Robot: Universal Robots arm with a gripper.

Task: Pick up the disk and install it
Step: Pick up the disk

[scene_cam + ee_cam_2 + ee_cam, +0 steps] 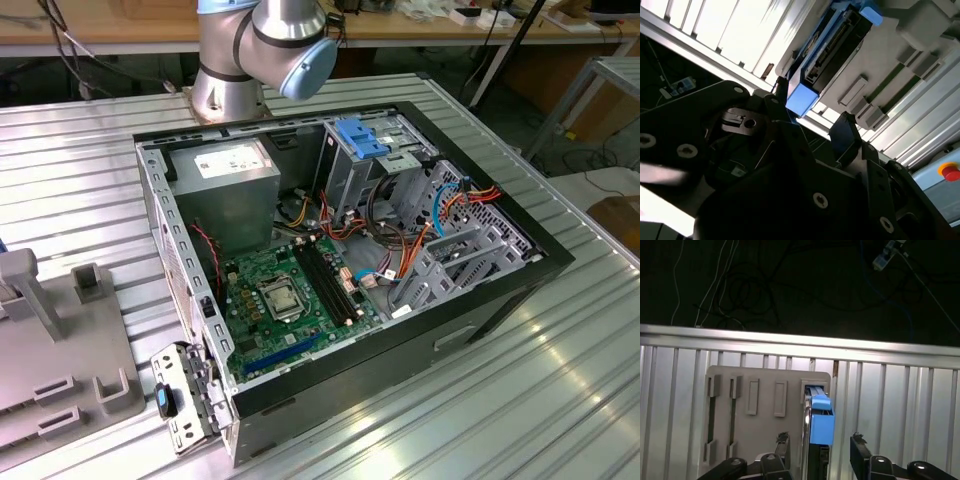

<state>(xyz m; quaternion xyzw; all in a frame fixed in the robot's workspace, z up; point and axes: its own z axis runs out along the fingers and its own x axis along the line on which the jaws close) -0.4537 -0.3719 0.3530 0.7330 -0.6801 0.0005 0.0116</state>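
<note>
Robot gripper (820, 451) poised at the disk (821, 426): the pick-up step, with nothing grasped yet.
The claw is partly open, one finger on each side of the blue-framed disk, which stands on edge in a slot of a grey holder (765, 390) on the ribbed metal table (920, 405). The open computer case (330, 385) lies close by, to the exterior view's right of the holder. A firm grasp likely calls for fingers centred on the carrier's flat sides before closing.

Arm (262, 50), beyond the case (380, 385): silver-grey cylindrical joint housings, one closed by a round light-blue cap. Gripper (820, 441) (812, 104), in both wrist views: matt black angular body and linkages, fastened with bright round screw heads; two dark, blunt-tipped jaws.
</note>
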